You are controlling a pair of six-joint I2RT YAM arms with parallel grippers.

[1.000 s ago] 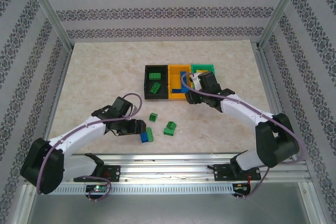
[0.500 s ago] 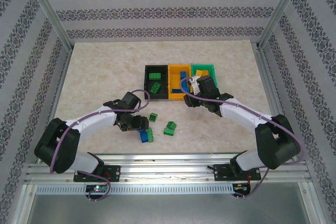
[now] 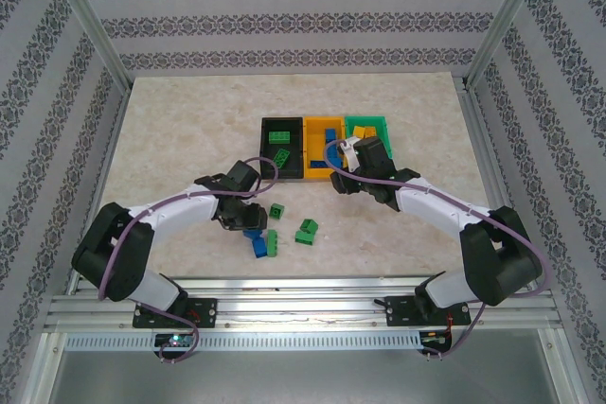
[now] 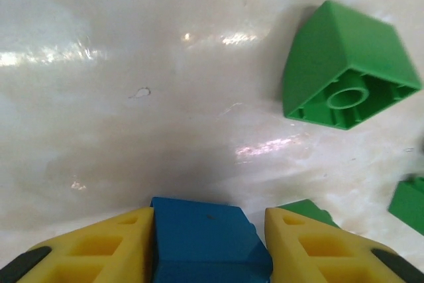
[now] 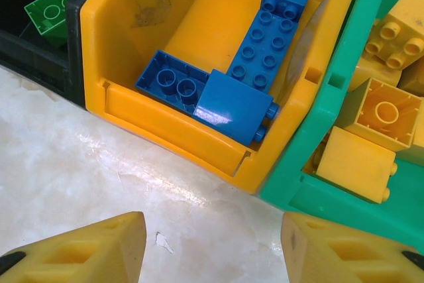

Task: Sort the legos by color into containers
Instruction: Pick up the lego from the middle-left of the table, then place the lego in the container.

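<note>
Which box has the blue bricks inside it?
The middle yellow-orange plastic bin holds the blue studded bricks. The black plastic bin has green bricks; the green plastic bin has yellow bricks.

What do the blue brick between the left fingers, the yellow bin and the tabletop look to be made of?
Blue brick: hard moulded plastic with a smooth semi-gloss finish, going by its crisp edges and even colour.
Yellow bin: also moulded plastic, glossy, with a scuffed patch on its inner wall.
Tabletop: polished stone or a marble-print laminate. It shows pale veining and sharp glare, but I cannot tell which.
</note>
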